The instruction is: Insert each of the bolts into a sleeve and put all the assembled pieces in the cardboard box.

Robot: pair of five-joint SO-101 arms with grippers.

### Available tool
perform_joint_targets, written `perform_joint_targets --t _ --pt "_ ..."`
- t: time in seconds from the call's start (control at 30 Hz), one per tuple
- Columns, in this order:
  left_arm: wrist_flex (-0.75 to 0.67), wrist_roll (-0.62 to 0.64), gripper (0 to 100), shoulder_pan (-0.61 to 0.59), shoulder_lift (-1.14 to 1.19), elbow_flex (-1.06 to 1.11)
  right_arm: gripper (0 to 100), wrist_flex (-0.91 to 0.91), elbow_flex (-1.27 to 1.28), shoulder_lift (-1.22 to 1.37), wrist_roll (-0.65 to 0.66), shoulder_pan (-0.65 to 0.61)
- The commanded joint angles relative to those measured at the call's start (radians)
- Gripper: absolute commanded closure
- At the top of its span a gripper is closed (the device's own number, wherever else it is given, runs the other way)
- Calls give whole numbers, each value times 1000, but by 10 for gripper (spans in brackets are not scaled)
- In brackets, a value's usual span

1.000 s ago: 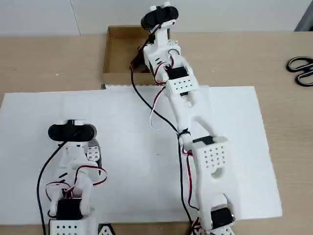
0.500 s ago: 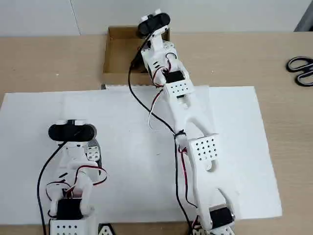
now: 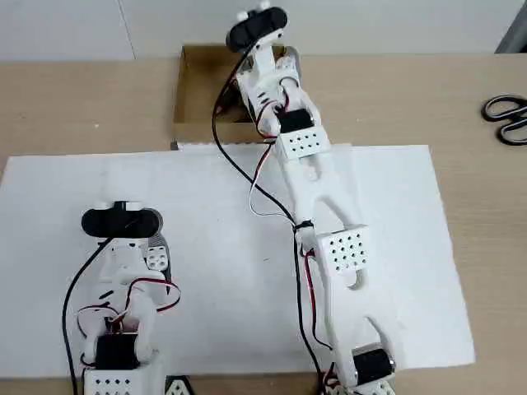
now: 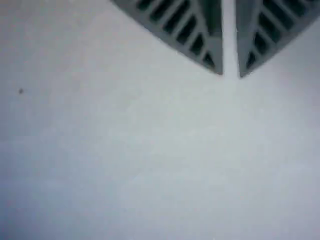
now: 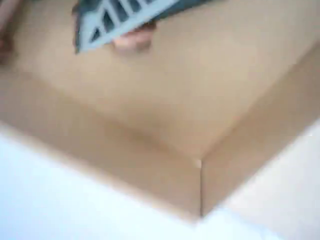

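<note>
The cardboard box [image 3: 194, 86] stands at the table's far side, beyond the white paper. My right arm stretches out over it, wrist above the box's right part. In the right wrist view, my right gripper [image 5: 125, 31] hangs over the box floor [image 5: 165, 95] near an inner corner, its grey fingers [image 5: 107, 20] open and empty, a blurred pinkish piece [image 5: 132, 41] lying behind one of them. Another pinkish thing [image 5: 5, 30] lies at that view's edge. My left gripper [image 3: 156, 249] rests at the near left on the paper; its grey fingers [image 4: 200, 35] are shut and hold nothing.
A white paper sheet [image 3: 214, 222] covers the table's middle. Scissors [image 3: 506, 118] lie on the bare wood at the far right. The box walls [image 5: 250, 150] rise around my right gripper.
My right arm has reached farther over the box and swung slightly left. The left arm has stayed where it was.
</note>
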Motion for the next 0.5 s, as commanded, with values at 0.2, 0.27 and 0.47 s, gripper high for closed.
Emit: perform_joint_targets --t 0.2,0.27,0.47 --pt "5 -6 994 -5 -5 -7 702 154 -161 -35 5 -1" --pt "5 -6 994 -5 -5 -7 705 239 -230 -35 5 7" --pt "5 -6 994 -5 -5 -7 959 415 -436 -27 11 28"
